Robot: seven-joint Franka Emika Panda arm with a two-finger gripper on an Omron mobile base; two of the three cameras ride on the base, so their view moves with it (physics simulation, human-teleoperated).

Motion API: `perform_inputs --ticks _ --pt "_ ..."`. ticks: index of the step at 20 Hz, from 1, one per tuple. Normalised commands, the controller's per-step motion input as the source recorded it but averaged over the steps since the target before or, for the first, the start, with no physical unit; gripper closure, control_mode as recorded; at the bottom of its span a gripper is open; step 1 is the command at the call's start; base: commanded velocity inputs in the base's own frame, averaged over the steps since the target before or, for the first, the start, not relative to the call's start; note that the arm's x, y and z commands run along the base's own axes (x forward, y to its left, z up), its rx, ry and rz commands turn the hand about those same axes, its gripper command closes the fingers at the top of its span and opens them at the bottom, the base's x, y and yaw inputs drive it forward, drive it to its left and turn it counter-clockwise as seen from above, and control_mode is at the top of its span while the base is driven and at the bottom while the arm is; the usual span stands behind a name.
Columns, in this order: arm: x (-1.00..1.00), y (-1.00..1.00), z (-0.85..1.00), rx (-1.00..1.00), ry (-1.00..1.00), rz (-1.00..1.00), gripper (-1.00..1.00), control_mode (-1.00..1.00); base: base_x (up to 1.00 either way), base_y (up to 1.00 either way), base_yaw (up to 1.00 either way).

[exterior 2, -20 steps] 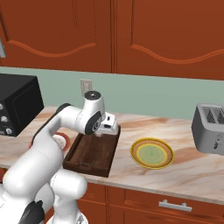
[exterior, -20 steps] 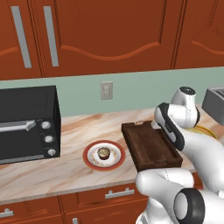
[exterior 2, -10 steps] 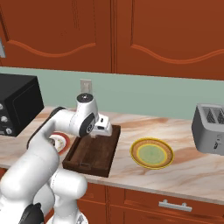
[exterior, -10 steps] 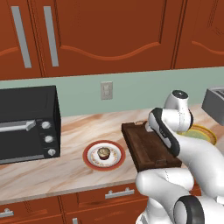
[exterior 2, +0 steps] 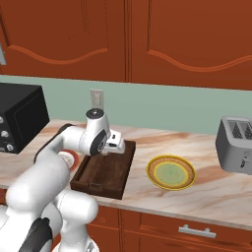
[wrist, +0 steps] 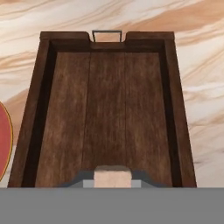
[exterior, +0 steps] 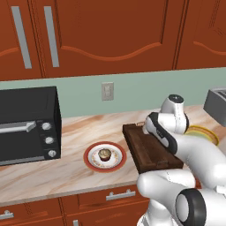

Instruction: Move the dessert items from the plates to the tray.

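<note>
My gripper (wrist: 113,182) is shut on a small pale beige dessert piece (wrist: 113,174), held over the far end of the dark wooden tray (wrist: 107,100). From the right base view the gripper (exterior 2: 119,142) hangs above the tray's (exterior 2: 105,168) far end. The tray floor is bare. A brown cupcake (exterior: 104,154) sits in the middle of the red-rimmed white plate (exterior: 92,160), left of the tray (exterior: 148,148). The yellow-green plate (exterior 2: 171,173), right of the tray, holds nothing.
A black oven (exterior: 26,123) stands on the counter at the left. A grey toaster (exterior 2: 236,145) stands at the far right. My own arm (exterior: 176,132) hides part of the yellow-green plate (exterior: 204,132). Wall cabinets hang above.
The hand has swung a little to the left, carrying the beige piece further over the tray. The cupcake and both plates have not moved.
</note>
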Motion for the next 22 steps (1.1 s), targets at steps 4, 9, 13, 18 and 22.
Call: perform_inputs --ticks 4,9,13,18,22 --pt "0.21 0.11 -0.18 0.00 0.00 0.00 1.00 -1.00 0.00 0.00 0.00" --pt "0.21 0.08 -0.17 0.00 0.00 0.00 1.00 -1.00 0.00 0.00 0.00" --pt "0.21 0.08 -0.19 0.00 0.00 0.00 1.00 -1.00 0.00 0.00 0.00" --pt "0.19 0.09 -0.18 0.00 0.00 0.00 1.00 -1.00 0.00 0.00 0.00" --pt "0.17 0.00 -0.18 0.00 0.00 0.00 1.00 -1.00 0.00 0.00 0.00"
